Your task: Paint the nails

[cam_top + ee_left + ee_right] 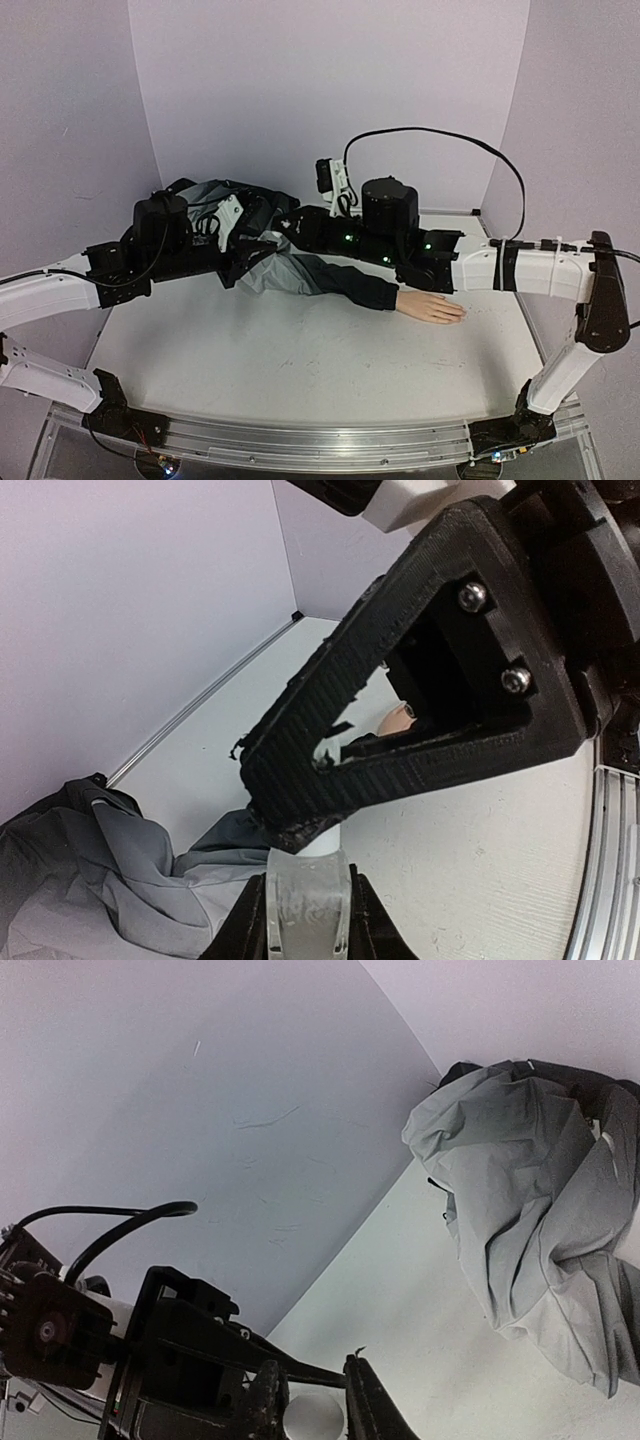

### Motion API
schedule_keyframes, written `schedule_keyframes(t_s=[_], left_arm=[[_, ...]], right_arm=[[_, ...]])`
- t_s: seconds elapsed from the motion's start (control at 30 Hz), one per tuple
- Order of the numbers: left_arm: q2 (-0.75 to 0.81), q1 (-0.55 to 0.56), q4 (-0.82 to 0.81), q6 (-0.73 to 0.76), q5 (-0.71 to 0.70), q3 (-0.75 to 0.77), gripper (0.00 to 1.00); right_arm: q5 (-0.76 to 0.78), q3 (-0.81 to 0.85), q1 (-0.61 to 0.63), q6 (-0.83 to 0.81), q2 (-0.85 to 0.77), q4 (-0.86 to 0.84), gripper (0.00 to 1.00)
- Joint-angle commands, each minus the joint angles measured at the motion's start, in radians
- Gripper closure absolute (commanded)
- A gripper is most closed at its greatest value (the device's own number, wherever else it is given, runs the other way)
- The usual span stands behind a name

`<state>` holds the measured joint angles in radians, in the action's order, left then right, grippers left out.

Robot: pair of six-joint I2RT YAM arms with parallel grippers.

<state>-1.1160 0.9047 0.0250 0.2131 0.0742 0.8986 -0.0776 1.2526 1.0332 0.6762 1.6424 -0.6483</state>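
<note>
Pale lilac walls close round a white tabletop [300, 370], and both arms reach in to meet over its far side. The left hand [307, 885] is clamped narrow on the body of a small whitish bottle [305, 915]. The right hand [313, 1400] meets it from the opposite side and is closed on the bottle's white top end. To me that pairing reads as one hand steadying the bottle while the other works the cap, presumably to draw out a brush. No brush is visible, and I cannot tell whether the cap is loose.

The thing to be painted lies well apart from both hands, back along the right arm and near its forearm. A pale flesh-coloured mannequin hand [432, 307] lies flat on the tabletop, sticking out of a dark grey jacket sleeve [345, 280]. Its nails [459, 315] are at the end pointing away from the two hands and are too small to make out, so I cannot say whether any carries paint.

A crumpled grey jacket [540, 1190] is heaped just beside the hands, on the far side from the mannequin hand, and the sleeve runs out between them and the fingers. A black cable [450, 135] arcs above the right arm. I judge the right arm's own bulk the main obstacle. It lies close behind the mannequin hand, so the right hand would have to fold back over itself to reach the fingertips.
</note>
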Motion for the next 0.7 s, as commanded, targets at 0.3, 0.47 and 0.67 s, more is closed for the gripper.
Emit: schedule_keyframes(t_s=[0.3,0.47,0.67], left_arm=[[0.047,0.005,-0.046,0.008,0.567,0.011,1.0],[0.01,0.003,-0.045,-0.034,0.868,0.038,1.0],[0.0,0.0,-0.045,-0.044,0.656,0.037,1.0]], right_arm=[[-0.835,-0.053,0.005,-0.436,-0.081,-0.213,1.0],[-0.891,-0.019,0.003,-0.518,-0.102,0.043,1.0],[-0.607,-0.084,0.002,-0.515,-0.199,0.043,0.96]])
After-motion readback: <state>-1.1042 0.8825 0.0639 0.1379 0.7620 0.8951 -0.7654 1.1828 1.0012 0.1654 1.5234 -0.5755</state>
